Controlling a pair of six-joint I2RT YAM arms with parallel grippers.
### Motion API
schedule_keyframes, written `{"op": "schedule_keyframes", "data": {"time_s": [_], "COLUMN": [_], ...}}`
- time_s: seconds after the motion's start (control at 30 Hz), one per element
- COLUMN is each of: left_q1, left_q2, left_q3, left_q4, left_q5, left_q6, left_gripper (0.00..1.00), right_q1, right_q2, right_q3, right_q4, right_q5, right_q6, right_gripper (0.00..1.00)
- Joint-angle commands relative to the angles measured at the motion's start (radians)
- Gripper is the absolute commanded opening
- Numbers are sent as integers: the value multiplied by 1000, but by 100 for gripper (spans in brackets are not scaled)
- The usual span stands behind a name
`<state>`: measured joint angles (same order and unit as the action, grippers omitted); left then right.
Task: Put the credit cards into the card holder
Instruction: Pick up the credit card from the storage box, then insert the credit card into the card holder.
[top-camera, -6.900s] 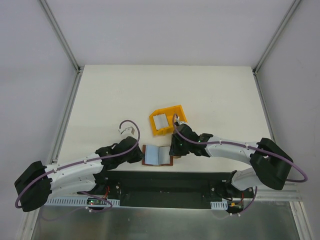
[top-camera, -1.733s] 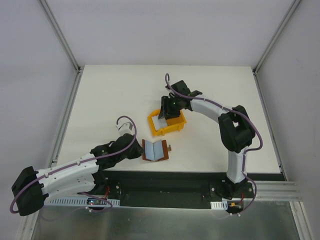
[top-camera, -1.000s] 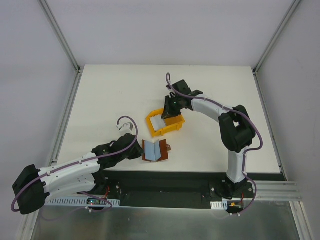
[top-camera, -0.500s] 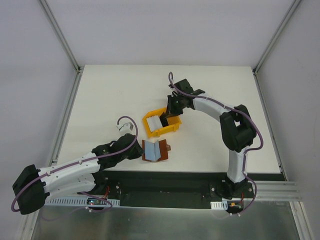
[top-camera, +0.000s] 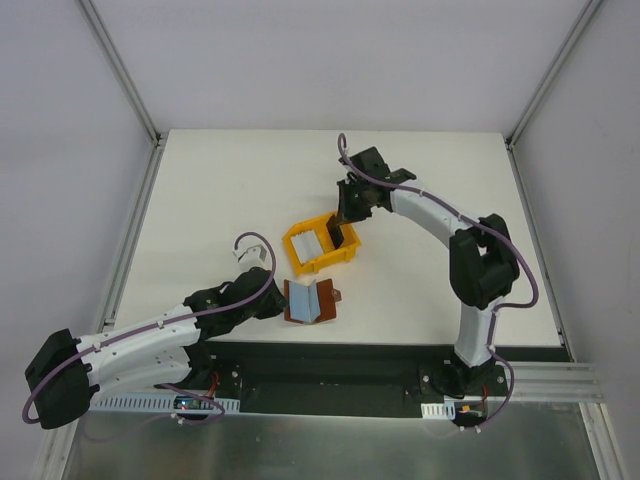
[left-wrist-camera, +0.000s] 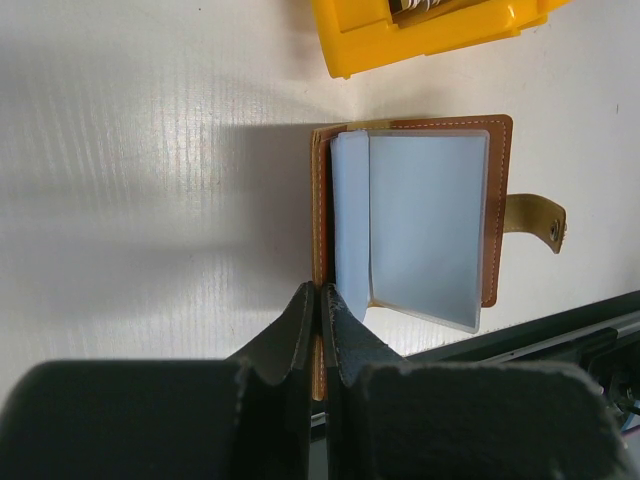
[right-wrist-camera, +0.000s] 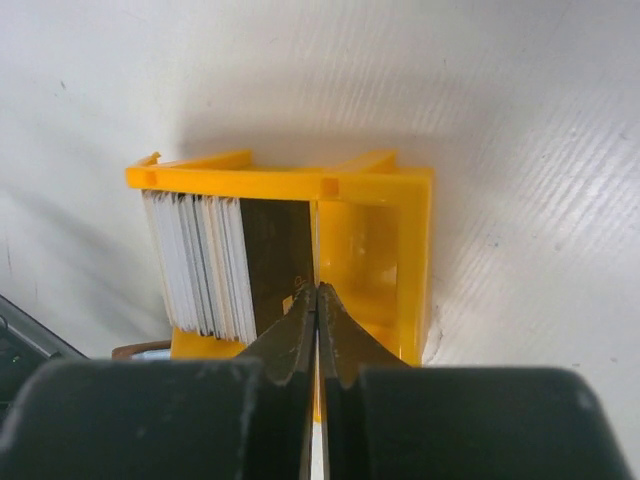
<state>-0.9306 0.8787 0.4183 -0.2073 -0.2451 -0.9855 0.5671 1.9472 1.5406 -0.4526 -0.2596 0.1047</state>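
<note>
Both pairs clamped: left jaws hold the open card holder (top-camera: 310, 300), unmoved on the near table (top-camera: 220, 190); right jaws pinch one of the credit cards (right-wrist-camera: 195, 260) in the yellow bin (top-camera: 325, 262), now shifted left.

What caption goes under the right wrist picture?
Right gripper pinches one thin card edge-on inside the yellow bin, beside a row of white cards.
</note>
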Motion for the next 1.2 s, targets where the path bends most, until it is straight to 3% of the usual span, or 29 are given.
{"op": "schedule_keyframes", "data": {"time_s": [0.0,0.17,0.33,0.6,0.83,1.17], "left_q1": [-11,-11,-11,-10,-13,-13], "left_q2": [0,-6,-20,-27,-21,-18], "left_q3": [13,2,-12,-13,-18,-24], "left_q4": [-3,-3,-4,-4,-1,-1], "left_q5": [-14,-11,-13,-11,-6,-6], "left_q6": [-7,-22,-36,-44,-51,-51], "left_gripper": [0,0,0,0,0,0], "right_q1": [1,1,23,195,356,410], "right_q2": [-158,-270,-442,-668,-604,-449], "right_q3": [33,-32,-210,-543,-614,-623], "right_q4": [-28,-15,92,294,382,437], "right_q5": [33,5,-56,32,105,164], "right_q6": [-42,-24,76,323,400,426], "right_gripper": [0,0,0,0,0,1]}}
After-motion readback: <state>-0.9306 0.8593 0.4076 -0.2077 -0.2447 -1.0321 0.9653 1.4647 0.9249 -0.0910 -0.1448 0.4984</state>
